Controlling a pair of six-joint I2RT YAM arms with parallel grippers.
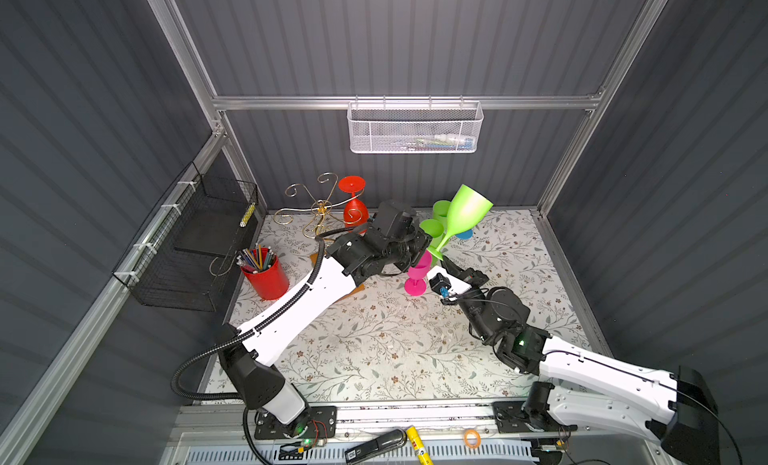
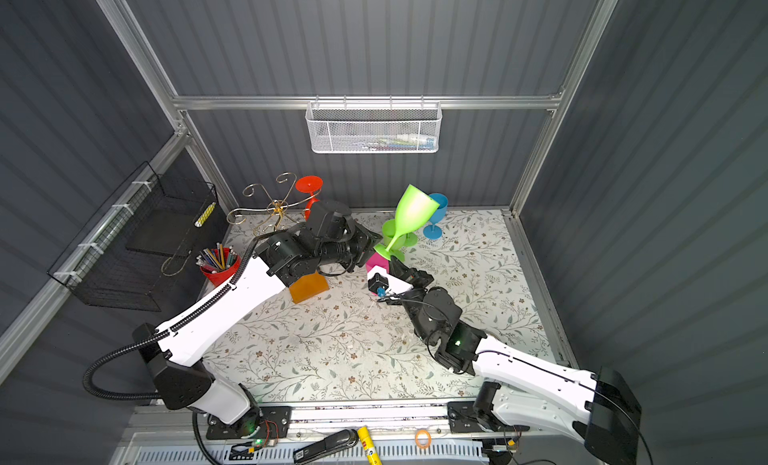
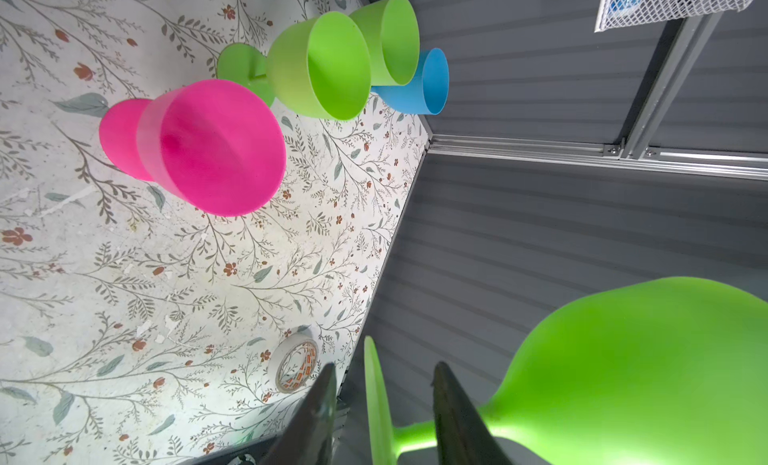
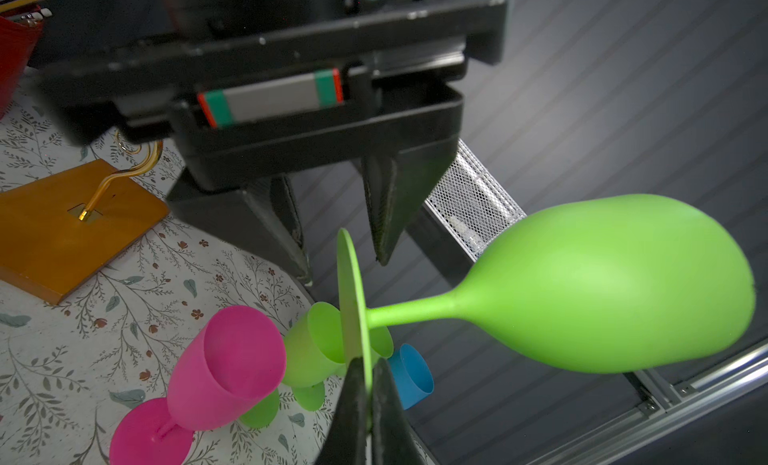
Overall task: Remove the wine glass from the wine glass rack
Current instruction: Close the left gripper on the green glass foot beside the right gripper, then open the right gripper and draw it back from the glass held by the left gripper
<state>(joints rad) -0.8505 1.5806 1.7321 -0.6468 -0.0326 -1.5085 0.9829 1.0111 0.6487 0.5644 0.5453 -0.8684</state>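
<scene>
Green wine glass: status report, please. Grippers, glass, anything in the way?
Right gripper shut on foot of green wine glass, glass aloft, tilted. Left gripper open, jaws straddling that foot. Red glass hangs on rack. Pink glass close by on table.

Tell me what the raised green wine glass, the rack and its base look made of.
Raised green wine glass: likely plastic, opaque, matte with soft sheen. Wine glass rack: thin metal wire, shiny gold finish. Base: probably wood, smooth orange-brown faces, grain not visible.
</scene>
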